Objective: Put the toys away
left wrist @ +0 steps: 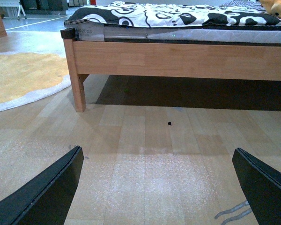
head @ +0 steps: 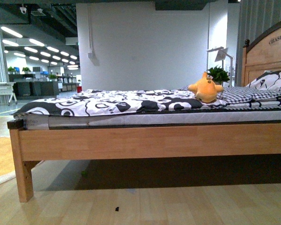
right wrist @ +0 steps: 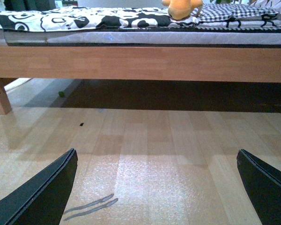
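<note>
Orange plush toy [head: 206,89] lies on bed [head: 150,140]. Left hand [left wrist: 157,149] and right hand [right wrist: 157,151] spread wide, empty, above floor [left wrist: 145,168].

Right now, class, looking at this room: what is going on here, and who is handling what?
Nothing is being handled yet. The orange plush toy lies on the bed, near the black-and-white pillow. The robot faces the bed's long side. Its left gripper and right gripper are both open and empty, above the wooden floor in front of the bed.
</note>
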Controlling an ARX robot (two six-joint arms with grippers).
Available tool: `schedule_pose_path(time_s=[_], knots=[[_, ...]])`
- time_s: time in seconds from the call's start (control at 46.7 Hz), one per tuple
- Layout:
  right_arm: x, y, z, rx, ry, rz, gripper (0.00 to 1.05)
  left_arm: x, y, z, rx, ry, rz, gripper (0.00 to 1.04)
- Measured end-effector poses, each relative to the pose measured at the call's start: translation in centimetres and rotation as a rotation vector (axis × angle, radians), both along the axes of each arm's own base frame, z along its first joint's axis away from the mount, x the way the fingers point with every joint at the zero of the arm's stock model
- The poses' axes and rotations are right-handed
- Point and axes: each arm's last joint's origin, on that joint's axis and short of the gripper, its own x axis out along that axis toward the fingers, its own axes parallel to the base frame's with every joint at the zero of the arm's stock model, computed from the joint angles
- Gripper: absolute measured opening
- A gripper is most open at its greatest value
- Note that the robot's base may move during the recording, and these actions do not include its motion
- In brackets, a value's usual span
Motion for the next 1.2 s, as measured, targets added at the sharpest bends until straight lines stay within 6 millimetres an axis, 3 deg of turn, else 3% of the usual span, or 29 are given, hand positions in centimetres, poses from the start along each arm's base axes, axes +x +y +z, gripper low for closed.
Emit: schedule_pose_path(time_s=[1.199], knots=[[0.00, 0.00, 0.00, 0.000, 0.000, 0.000, 1.04, 0.00, 0.00, 0.00, 0.000, 0.000, 0.000, 0.99]])
